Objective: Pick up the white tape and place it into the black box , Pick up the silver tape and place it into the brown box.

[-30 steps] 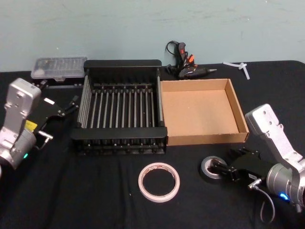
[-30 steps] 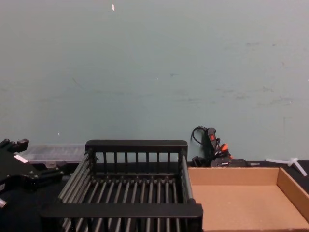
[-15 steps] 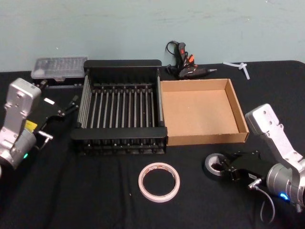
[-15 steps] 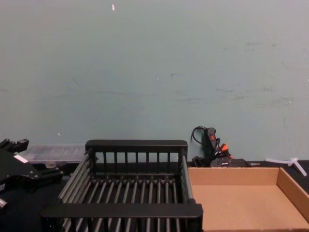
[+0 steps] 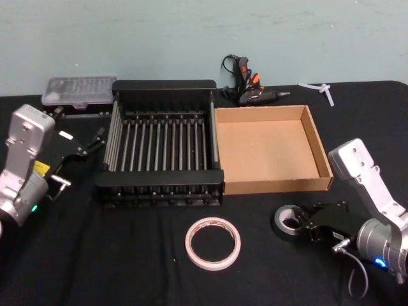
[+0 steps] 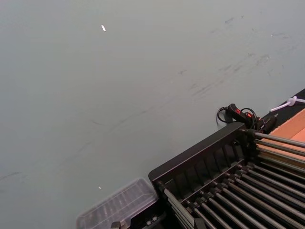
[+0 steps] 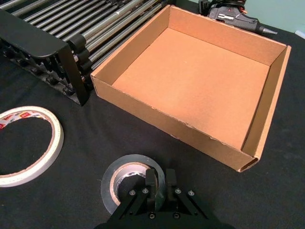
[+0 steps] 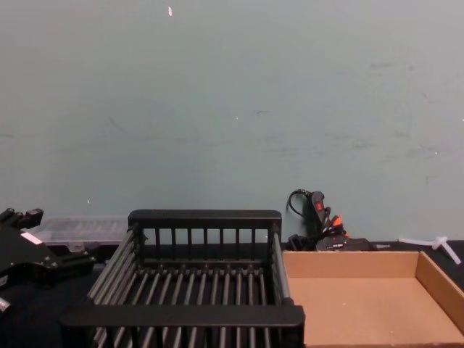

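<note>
The right gripper [image 7: 160, 183] pinched the small grey-silver tape roll's [image 7: 125, 180] wall; that thin hold risked slipping when lifted.

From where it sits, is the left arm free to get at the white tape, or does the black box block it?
Probably yes. The white tape lies flat on open cloth in front of the black box, apart from it. The left gripper is beside the box's left wall, so it should be able to pass around the front corner.

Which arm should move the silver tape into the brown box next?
Right. The right gripper is shut on the silver tape's wall, just in front of the brown box. The left gripper sits far off beside the black box.
</note>
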